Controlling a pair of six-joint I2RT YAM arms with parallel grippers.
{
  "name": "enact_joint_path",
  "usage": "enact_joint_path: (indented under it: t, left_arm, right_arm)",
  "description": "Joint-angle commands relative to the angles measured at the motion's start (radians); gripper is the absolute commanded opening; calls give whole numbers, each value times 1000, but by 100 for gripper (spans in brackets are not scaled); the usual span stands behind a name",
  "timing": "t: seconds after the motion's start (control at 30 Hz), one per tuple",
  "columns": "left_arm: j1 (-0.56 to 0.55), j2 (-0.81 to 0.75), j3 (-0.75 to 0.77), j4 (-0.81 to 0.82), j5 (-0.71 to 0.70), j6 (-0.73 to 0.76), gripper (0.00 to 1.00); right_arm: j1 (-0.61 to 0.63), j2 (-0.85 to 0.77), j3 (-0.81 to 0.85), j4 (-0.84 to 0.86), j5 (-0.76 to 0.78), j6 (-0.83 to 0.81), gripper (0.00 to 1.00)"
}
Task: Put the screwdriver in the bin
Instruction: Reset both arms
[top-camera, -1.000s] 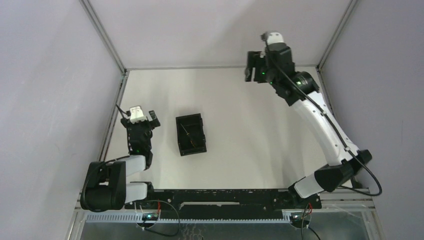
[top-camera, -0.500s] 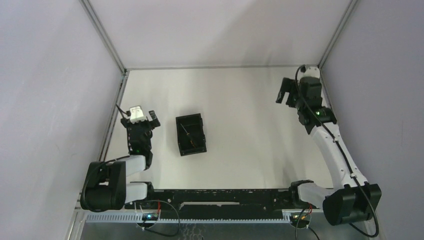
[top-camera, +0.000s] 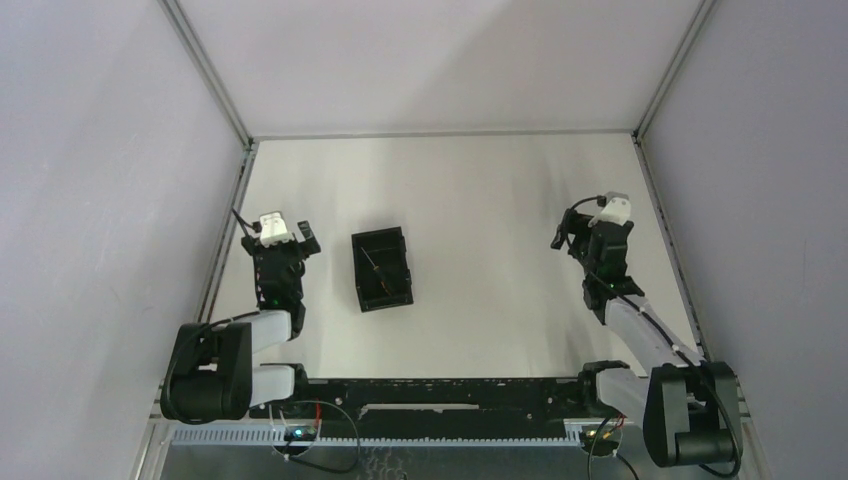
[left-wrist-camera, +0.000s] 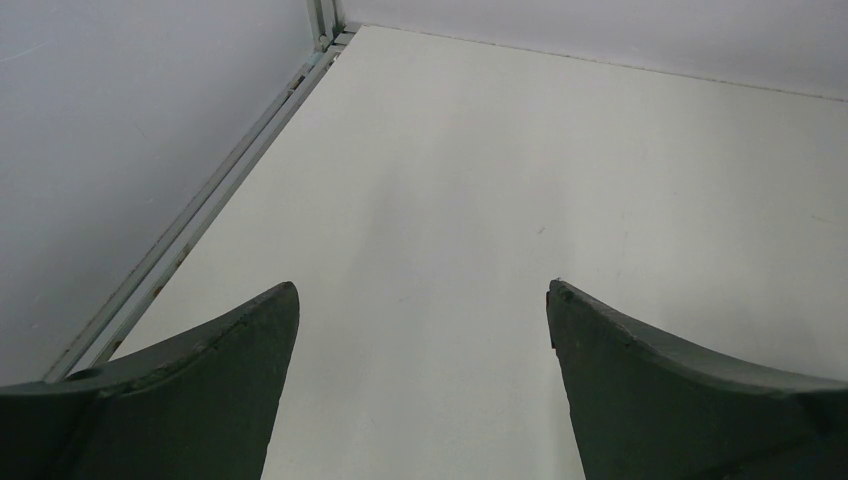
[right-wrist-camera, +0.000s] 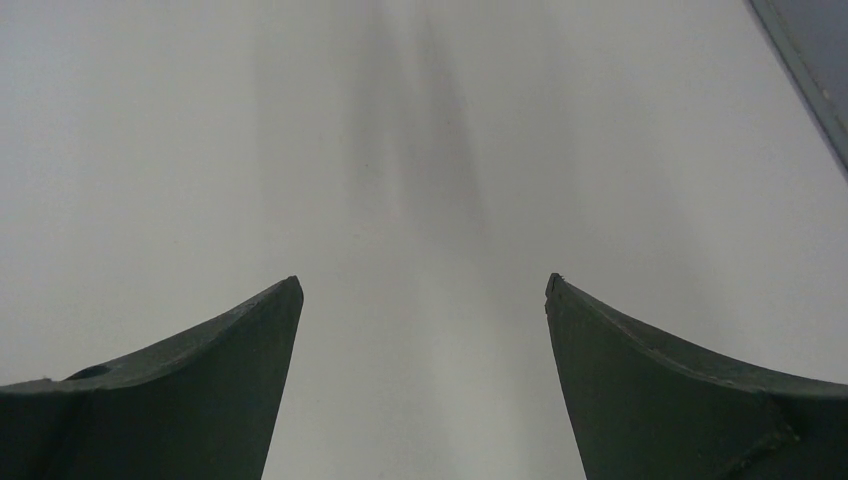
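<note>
1. Nearest the camera, the right arm (top-camera: 640, 335) is folded low and close to its base. A second ago it was raised and stretched toward the far right corner, so it has drawn all the way back in that short span.
2. The right gripper (top-camera: 585, 232) hangs just over the right side of the table (top-camera: 480, 190), well apart from the bin. Its wrist view shows the jaws spread wide, with only bare surface between the fingers (right-wrist-camera: 200, 390). It pinches nothing.
3. The left gripper (top-camera: 280, 238) sits where it sat a second ago, just left of the bin and not touching it. Its jaws are spread too, and its fingers (left-wrist-camera: 190, 400) frame bare surface toward the far left corner.
4. The bin (top-camera: 357, 272) stands between the arms, nearer the left one. It has not shifted over the last second.
5. A thin dark line lies slantwise inside the bin, and I read it as the shaft of the screwdriver (top-camera: 375, 268). The handle's colour is too small to make out from above. It lay the same way a second ago.
6. Farther off, the table runs to the back wall, and the right arm no longer reaches over it.
7. With the tool apparently in the bin and both claws open and empty, the task looks finished. The right arm's retreat reads as a return to rest, not the start of another reach.
</note>
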Motion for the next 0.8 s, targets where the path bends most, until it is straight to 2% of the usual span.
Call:
enact_joint_path:
  t: [0.0,0.6,0.77]
  left_arm:
    - [7,1,-14,35,2,12,98]
    - [7,1,-13,36,2,12,98]
    - [7,1,-13,36,2,12,98]
  right_arm:
    - [-8,53,-74,336,24,-18,99]
    - [-44,315,-228,812,-27,-69,100]
    - [-49,312,-223,795,-32,-63,100]
